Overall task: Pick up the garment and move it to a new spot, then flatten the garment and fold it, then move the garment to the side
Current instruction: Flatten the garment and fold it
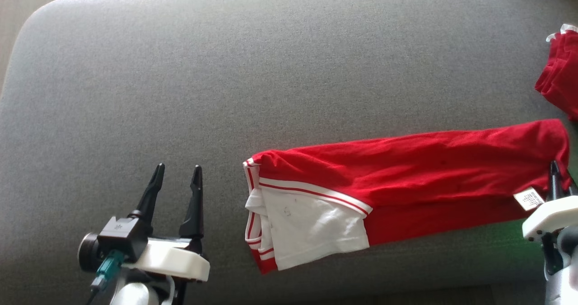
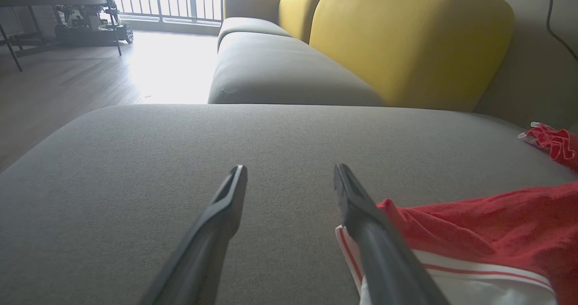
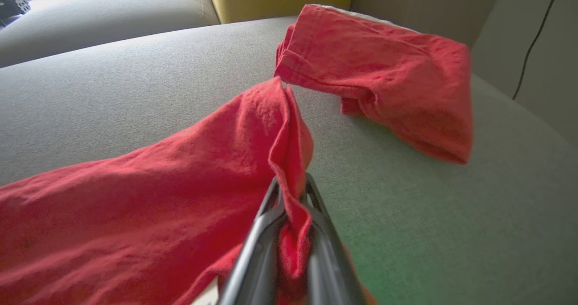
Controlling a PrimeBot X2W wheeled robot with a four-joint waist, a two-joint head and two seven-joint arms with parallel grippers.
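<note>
A red garment [image 1: 406,169] with white striped panels lies folded into a long band across the grey cushion [image 1: 226,70], running from centre to the right edge. My left gripper [image 1: 177,171] stands open just left of the garment's white end, holding nothing; in the left wrist view its fingers [image 2: 226,205] point over bare cushion, with the garment [image 2: 487,223] beside the right finger. My right gripper [image 1: 556,169] is shut on the garment's right end, near a white label [image 1: 529,199]. In the right wrist view, red cloth [image 3: 291,192] is bunched between the fingers of the right gripper [image 3: 291,187].
A second folded red garment [image 1: 560,74] lies at the cushion's far right, also in the right wrist view [image 3: 384,74]. Yellow sofa backrests [image 2: 406,38] and more grey seats stand beyond the cushion. Wooden floor [image 2: 54,83] lies to the left.
</note>
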